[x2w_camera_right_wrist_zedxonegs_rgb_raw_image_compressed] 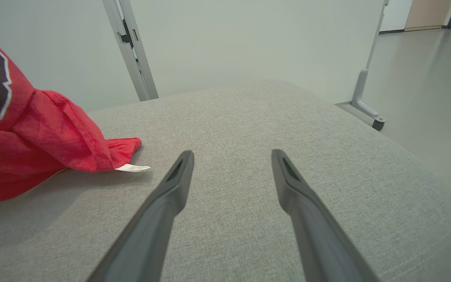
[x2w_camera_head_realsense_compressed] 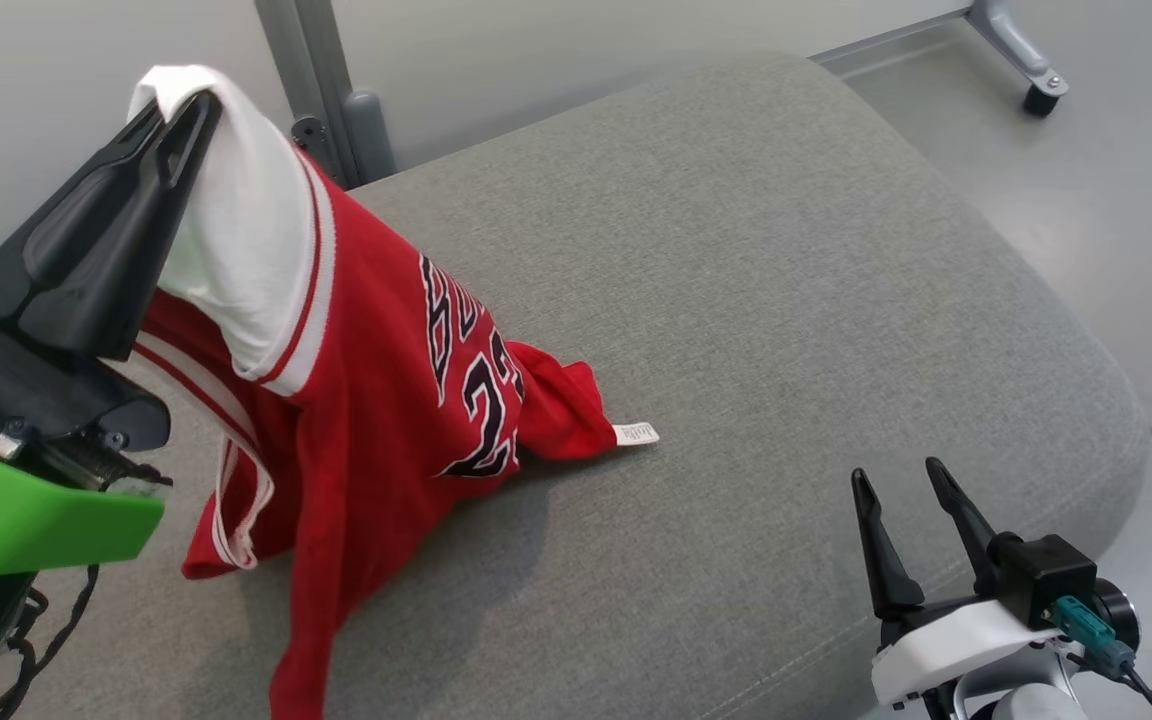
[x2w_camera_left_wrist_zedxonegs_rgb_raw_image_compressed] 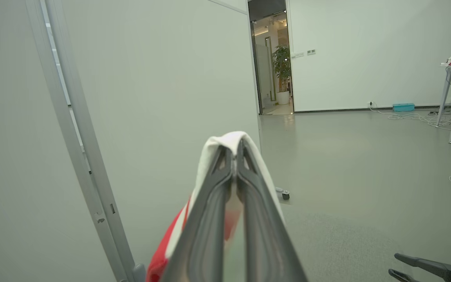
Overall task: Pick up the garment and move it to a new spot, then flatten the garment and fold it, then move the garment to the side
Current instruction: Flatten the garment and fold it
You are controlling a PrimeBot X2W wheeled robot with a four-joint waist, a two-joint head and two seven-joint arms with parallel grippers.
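At the left, the left gripper (x2w_camera_head_realsense_compressed: 188,112) has its two fingers pinched tight on the white trim of the one garment (x2w_camera_head_realsense_compressed: 366,400), a red jersey, and holds that edge up high. The rest hangs down onto the left half of the single grey cushion (x2w_camera_head_realsense_compressed: 786,300). One small white tag (x2w_camera_head_realsense_compressed: 636,434) lies flat at the jersey's right tip. At the lower right, the right gripper (x2w_camera_head_realsense_compressed: 896,475) has both fingers spread wide, empty, well apart from the cloth.
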